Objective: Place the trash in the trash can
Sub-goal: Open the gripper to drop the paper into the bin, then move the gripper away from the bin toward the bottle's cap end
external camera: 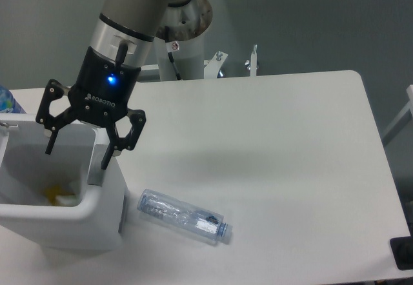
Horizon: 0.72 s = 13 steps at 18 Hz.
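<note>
The claw (77,149) hung over the trash can (97,211) with its two fingers spread wide apart and nothing between them, one fingertip above the bin's open mouth and the other near the right-hand rim. Inside the white bin, low in its hollow, a pale scrap with a yellowish patch (57,198) was visible; this looked like the paper wrapper lying at the bottom, though too little of it showed to be sure. The bin itself sat at the left edge of the surface (271,143), partly cut off by the picture's border.

Just to the right of the bin, close to its wall but apart from it, the crushed clear bottle (184,216) lay on its side, its capped end pointing away to the lower right.

With one item apparently dropped, the step in hand seemed to be clearing the bin and going for the bottle. To do that well, the claw would first need to rise straight up so the right fingertip cleared the thick rim. It should then cross to the bottle's middle and turn so the fingers straddle its narrow width, not its length. A crushed bottle is slippery and springy, so a grip around the body rather than the cap end would likely hold better.
</note>
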{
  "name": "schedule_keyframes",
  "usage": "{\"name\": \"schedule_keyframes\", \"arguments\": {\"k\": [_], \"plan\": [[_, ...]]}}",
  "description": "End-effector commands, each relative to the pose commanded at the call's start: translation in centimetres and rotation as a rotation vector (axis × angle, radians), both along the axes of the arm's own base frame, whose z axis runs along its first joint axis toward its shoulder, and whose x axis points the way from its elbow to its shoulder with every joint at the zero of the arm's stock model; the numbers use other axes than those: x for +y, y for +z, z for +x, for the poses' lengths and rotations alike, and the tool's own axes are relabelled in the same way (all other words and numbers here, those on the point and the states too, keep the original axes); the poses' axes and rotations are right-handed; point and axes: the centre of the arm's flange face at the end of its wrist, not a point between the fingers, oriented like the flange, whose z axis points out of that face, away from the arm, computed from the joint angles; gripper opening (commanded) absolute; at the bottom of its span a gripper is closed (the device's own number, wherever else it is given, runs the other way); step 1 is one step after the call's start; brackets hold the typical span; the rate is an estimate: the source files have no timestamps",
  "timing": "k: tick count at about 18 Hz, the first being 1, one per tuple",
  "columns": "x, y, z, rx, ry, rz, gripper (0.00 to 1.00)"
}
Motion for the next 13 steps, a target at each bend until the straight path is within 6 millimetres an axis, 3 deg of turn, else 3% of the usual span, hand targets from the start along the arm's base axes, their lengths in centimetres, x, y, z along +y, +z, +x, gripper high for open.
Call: {"name": "schedule_keyframes", "arguments": {"k": [7,13], "plan": [[-0.4,-1.5,-2.4,0.039,0.076,-0.062,0.98],[-1.7,-3.5,-7.5,0.015,0.165,-0.095,1.00]]}}
